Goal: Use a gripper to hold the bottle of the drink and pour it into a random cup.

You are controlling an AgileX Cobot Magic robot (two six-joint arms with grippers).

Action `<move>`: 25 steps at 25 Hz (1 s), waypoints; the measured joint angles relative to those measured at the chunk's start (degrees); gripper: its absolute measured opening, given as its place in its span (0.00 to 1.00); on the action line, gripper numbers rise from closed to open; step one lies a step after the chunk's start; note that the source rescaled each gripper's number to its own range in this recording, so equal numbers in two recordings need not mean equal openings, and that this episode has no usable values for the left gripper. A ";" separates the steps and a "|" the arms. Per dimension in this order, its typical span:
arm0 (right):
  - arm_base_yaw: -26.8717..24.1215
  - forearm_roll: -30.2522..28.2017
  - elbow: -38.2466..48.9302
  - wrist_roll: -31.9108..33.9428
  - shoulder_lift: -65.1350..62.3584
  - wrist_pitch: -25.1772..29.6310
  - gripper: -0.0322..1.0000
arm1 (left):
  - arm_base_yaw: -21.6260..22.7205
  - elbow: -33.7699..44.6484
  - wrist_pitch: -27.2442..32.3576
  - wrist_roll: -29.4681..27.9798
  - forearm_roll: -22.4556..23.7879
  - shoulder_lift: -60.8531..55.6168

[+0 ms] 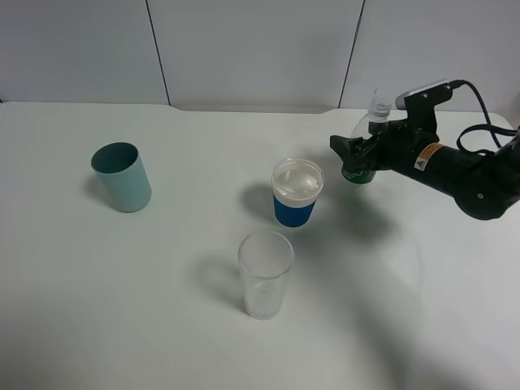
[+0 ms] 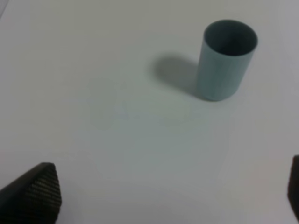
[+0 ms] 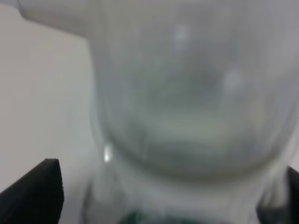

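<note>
The right claw (image 1: 351, 153) stands at the right side of the counter (image 1: 162, 309), reaching leftward from its black arm, which carries an orange band. Its black fingers (image 3: 32, 191) are spread apart, one on either side of the bottle of the drink (image 1: 367, 150). The right wrist view shows the clear bottle filling the space between the fingers, with a visible gap on the one side where the finger shows clearly. Whether the fingers touch the bottle cannot be told; the claw reads as released around it. The bottle stands upright, its narrow neck upward and its dark green label low between the fingers. Its base shows below the claw, but contact with the counter cannot be confirmed.

The cup (image 1: 296, 192), blue below with a wide white rim band, stands upright just left of the claw and slightly nearer, apart from the bottle. A clear glass tumbler (image 1: 265, 275) stands upright nearer than the cup and slightly left of it, apart from it. A teal-green cup (image 1: 121, 176) stands upright well apart at the left side of the counter.

The left claw (image 2: 168, 196) shows only in the left wrist view, where its two black fingertips are spread wide over bare counter and grasp nothing. The teal-green cup (image 2: 226, 59) stands beyond it.
</note>
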 joint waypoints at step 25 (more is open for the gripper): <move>0.00 1.15 0.18 9.88 -31.94 25.08 0.78 | 0.00 0.00 0.00 0.00 0.00 0.00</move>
